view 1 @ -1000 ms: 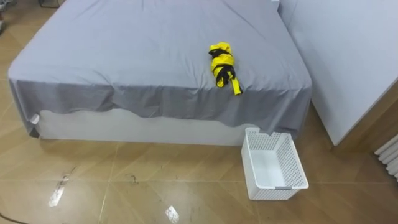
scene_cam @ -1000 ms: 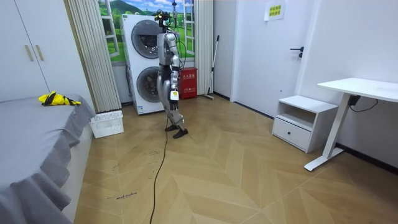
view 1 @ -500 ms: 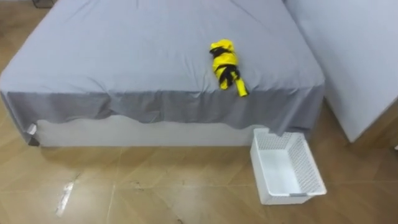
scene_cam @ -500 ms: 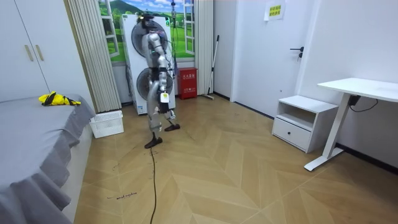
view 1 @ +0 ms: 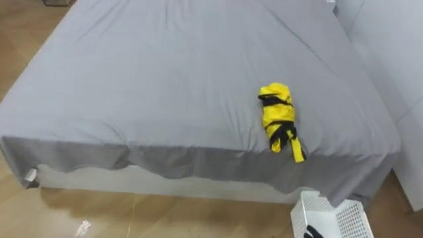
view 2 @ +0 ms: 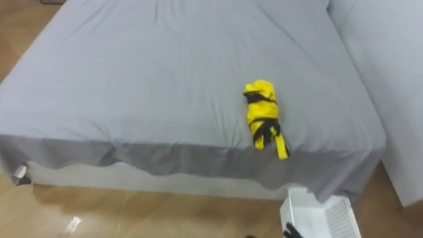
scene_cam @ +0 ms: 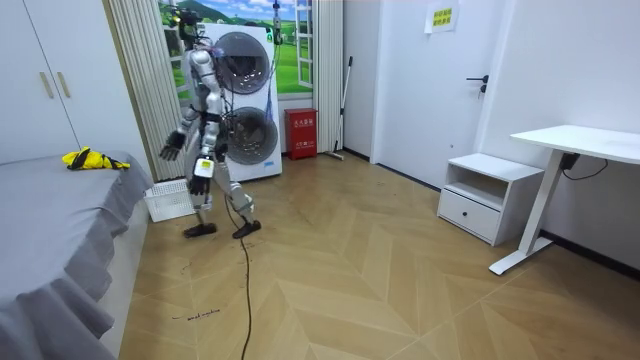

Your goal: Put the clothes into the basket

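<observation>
A bunched yellow-and-black garment (view 1: 277, 119) lies on the grey bed (view 1: 152, 86), near its foot edge on my right; it also shows in the right eye view (view 2: 262, 119) and the room view (scene_cam: 90, 158). The white perforated basket (view 1: 330, 221) stands on the floor below that corner of the bed, seen beside the bed in the room view (scene_cam: 172, 200). I stand a step from the basket, facing the bed. My right hand (scene_cam: 168, 151) reaches forward with spread fingers, and its dark tip (view 1: 312, 233) shows over the basket. My left hand (scene_cam: 203, 168) hangs by my hip.
A white wardrobe (view 1: 396, 46) flanks the bed on my right. Stacked washing machines (scene_cam: 245, 100) and a curtain (scene_cam: 150, 80) are behind me. A nightstand (scene_cam: 480, 195) and a desk (scene_cam: 575, 145) stand at the room view's right, across open wooden floor (scene_cam: 350, 270).
I have walked towards the bed and basket, to the room view's left. The eye view has come closer to the bed. The garment and basket have stayed where they were.
</observation>
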Controlling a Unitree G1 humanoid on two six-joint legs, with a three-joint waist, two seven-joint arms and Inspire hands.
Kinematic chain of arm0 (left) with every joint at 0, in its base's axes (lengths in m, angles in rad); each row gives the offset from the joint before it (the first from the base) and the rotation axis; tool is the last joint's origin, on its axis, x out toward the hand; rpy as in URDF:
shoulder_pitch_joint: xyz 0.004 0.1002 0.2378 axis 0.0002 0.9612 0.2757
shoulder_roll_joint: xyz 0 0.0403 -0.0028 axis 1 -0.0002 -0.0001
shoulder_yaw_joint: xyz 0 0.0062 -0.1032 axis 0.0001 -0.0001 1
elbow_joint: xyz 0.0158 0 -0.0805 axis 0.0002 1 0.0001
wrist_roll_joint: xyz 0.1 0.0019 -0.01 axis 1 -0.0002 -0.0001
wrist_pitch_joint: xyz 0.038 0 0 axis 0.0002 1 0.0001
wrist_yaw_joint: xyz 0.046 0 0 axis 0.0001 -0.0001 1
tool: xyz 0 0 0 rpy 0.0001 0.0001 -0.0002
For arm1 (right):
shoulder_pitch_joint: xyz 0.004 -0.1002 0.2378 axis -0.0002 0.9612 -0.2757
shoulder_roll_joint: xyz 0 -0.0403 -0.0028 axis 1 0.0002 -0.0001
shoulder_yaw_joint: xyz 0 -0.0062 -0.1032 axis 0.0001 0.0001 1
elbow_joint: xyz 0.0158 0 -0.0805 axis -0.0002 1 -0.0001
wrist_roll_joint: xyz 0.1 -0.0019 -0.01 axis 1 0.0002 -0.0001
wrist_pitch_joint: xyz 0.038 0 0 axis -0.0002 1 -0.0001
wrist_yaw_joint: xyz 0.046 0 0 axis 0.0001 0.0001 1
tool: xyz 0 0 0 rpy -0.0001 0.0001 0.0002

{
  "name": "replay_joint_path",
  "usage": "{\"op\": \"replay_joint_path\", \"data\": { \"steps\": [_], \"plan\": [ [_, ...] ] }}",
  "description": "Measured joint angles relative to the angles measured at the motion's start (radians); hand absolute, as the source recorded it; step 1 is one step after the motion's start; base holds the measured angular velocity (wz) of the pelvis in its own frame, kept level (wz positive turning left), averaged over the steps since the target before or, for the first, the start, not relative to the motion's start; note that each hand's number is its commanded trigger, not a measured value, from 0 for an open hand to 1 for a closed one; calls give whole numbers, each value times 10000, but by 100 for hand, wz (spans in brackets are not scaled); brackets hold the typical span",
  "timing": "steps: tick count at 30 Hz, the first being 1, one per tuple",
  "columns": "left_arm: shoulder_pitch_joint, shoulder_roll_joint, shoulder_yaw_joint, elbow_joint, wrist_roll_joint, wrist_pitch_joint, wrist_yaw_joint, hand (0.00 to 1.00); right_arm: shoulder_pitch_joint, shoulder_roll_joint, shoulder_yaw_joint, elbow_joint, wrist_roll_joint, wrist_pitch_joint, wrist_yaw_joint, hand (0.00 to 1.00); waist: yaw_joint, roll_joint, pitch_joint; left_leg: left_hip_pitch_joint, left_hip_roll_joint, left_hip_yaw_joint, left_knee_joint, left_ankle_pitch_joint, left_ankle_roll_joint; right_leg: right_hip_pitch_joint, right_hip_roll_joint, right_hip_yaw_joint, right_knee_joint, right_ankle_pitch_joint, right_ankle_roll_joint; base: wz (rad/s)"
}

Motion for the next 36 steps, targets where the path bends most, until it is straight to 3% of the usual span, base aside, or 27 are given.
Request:
{"op": "replay_joint_path", "data": {
  "steps": [1, 2, 3, 4, 5, 7, 8, 10, 11, 12, 13, 14, 15, 16, 17, 18, 19, 20, 21, 25, 31, 36],
  "plan": [
    [41, 20, 0, 72, -4, -2, -89, 0, -28, 55, 12, -175, -9, -99, -101, 0, 109, -48, -35, 205, 78, -33, 96, -94, -167, -24, 134, 37, -538, 899, -372, 31],
    [81, 27, 2, 104, -4, -2, -93, 0, -40, 56, 29, -343, -52, -122, -153, 0, 171, -13, -40, 313, 170, -42, 129, -205, -363, -49, 252, 89, -515, 1178, -459, 0],
    [265, -6, 36, 123, 1, 8, -97, 0, -54, 32, 3, -797, -203, -146, -230, 0, 253, 171, -150, 391, 522, -37, 274, -459, -784, -54, 523, -22, 49, 891, -631, 0],
    [394, 41, 63, 98, -3, 7, -123, 0, -105, 36, 19, -1338, -301, -153, -290, 0, 256, 364, -71, 460, 735, -18, 492, -532, -1058, -35, 666, -190, 699, 371, -730, 0],
    [445, 55, 84, 99, -9, 7, -149, 0, -115, 28, 16, -1576, -293, -174, -331, 0, 247, 422, -63, 521, 842, 31, 622, -521, -1193, -34, 732, -236, 1016, 166, -786, 5],
    [736, 159, 283, -59, -7, -16, -204, 0, 14, 31, 60, -2652, -384, -158, -484, 0, 185, 374, -45, 355, 1139, 138, 2293, -81, -1759, 397, 802, -571, 1657, -576, -1015, -5],
    [920, 197, 338, -101, -6, -35, -177, 0, 38, -30, 195, -2871, -357, -285, -506, 0, 149, 346, -53, -42, 1332, 137, 3866, 493, -1861, 1101, 901, -721, 1165, -740, -1065, -17],
    [1174, 215, 408, -231, -61, -93, -71, 0, 2, -117, 356, -2966, -317, -476, -554, 0, -4, 281, -30, -774, 1657, 101, 6050, 1258, -1751, 2302, 1140, -519, 82, -1025, -1028, -17],
    [1160, 213, 462, -254, -134, -123, -53, 0, -38, -125, 373, -2996, -294, -492, -610, 0, -46, 264, -15, -1039, 1742, 85, 6506, 1165, -1669, 2531, 1172, -467, -82, -1057, -1037, -5],
    [1093, 246, 541, -296, -243, -231, 2, 0, 32, -117, 367, -3018, -294, -508, -714, 0, -101, 106, 53, -1563, 1716, 96, 6913, 863, -1329, 3017, 1158, -315, -351, -1164, -1020, -14],
    [1092, 253, 621, -391, -270, -327, 41, 0, 147, -154, 366, -3007, -244, -503, -826, 0, -40, -21, 61, -2051, 1647, 120, 6809, 411, -1282, 3418, 1146, -115, -594, -1207, -1003, -23],
    [1098, 252, 632, -457, -334, -349, 85, 0, 206, -182, 362, -3007, -193, -504, -883, 0, -24, -84, 70, -2347, 1568, 118, 6656, 183, -1304, 3586, 1147, -13, -712, -1218, -991, -47],
    [1136, 243, 633, -610, -480, -398, 154, 0, 247, -238, 316, -3005, -125, -494, -964, 0, 5, -139, 63, -2905, 1422, 91, 6136, -228, -1330, 3798, 1144, 252, -885, -1235, -960, -69],
    [1170, 242, 605, -693, -576, -492, 153, 0, 247, -273, 266, -3047, -129, -470, -1096, 0, 105, -156, 13, -3390, 1264, -2, 5156, -373, -1293, 3839, 1131, 589, -868, -1253, -926, -78],
    [1174, 243, 606, -698, -625, -527, 153, 0, 253, -280, 252, -3105, -132, -461, -1224, 0, 158, -135, -12, -3584, 1177, -35, 4576, -361, -1311, 3838, 1132, 749, -869, -1265, -905, -88],
    [1166, 258, 608, -682, -715, -591, 151, 0, 278, -265, 181, -3258, -145, -455, -1442, 0, 150, -126, -34, -3941, 1133, -55, 3576, 22, -1101, 3844, 1126, 1063, -866, -1308, -833, -84],
    [1236, 273, 608, -635, -919, -613, 169, 0, 331, -273, 189, -3270, -128, -449, -1610, 0, 148, -115, -200, -3936, 992, -72, 3141, 626, -727, 3846, 1030, 1325, -868, -1367, -721, -73],
    [1236, 288, 604, -601, -922, -615, 170, 0, 330, -285, 182, -3272, -132, -450, -1682, 0, 73, -195, -299, -3758, 871, -80, 2836, 672, -687, 3834, 956, 1341, -875, -1375, -653, -41],
    [1120, 332, 598, -504, -884, -622, 148, 0, 284, -349, 136, -3276, -156, -457, -1794, 0, -77, -323, -226, -3446, 659, -10, 2374, 838, -591, 3806, 785, 1375, -881, -1418, -570, -20],
    [1090, 316, 598, -207, -832, -495, -95, 0, 17, -613, -382, -3126, -167, -510, -1942, 0, -61, -341, -190, -3015, 406, 109, 1516, 980, -492, 3716, 546, 1215, -867, -1400, -477, -18],
    [517, 429, 553, -19, -701, -155, -482, 0, -1730, -719, -414, -1441, -171, -604, -1951, 0, 15, -259, 1, -3624, 300, 11, 1377, 1035, -427, 3071, 425, 800, -864, -1419, -344, 4],
    [236, 462, 513, 145, -754, -66, -763, 0, -2768, -827, -150, 47, -639, -614, -1758, 0, 365, -235, 10, -4066, 236, -200, 1263, 1164, -438, 2632, 379, 504, -865, -1416, -338, 9]
  ]
}}
